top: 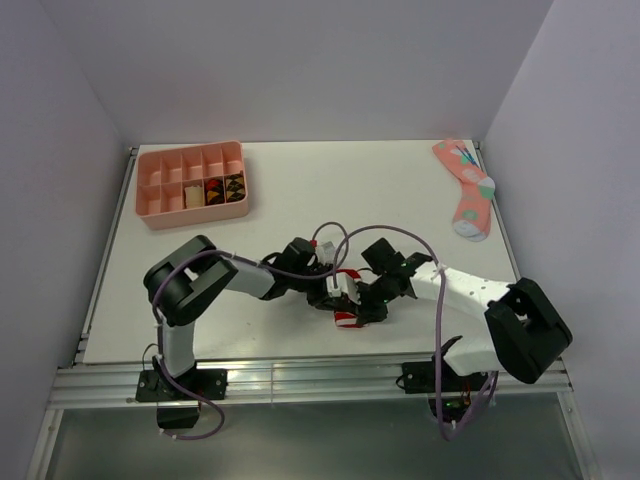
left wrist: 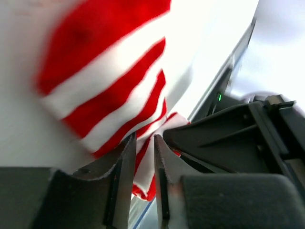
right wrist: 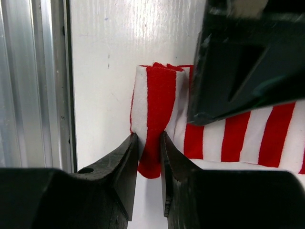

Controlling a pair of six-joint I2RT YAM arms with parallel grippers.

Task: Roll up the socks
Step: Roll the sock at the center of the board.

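Note:
The red-and-white striped sock (top: 345, 319) lies at the table's near middle, between my two grippers. My left gripper (top: 336, 291) is opening and has let go of it; in the left wrist view the fingertips (left wrist: 145, 139) are apart, with striped cloth (left wrist: 109, 81) beyond them. My right gripper (top: 362, 306) is shut on the sock's folded end; in the right wrist view the jaws (right wrist: 148, 139) grip the upright fold (right wrist: 159, 95). The left gripper's body (right wrist: 248, 62) covers part of the sock there. The tan sock is in the pink tray.
A pink sock with teal and grey pattern (top: 465, 190) lies at the far right. A pink compartment tray (top: 192, 185) stands at the far left. The aluminium rail (right wrist: 43, 86) at the table's front edge runs just beside the sock.

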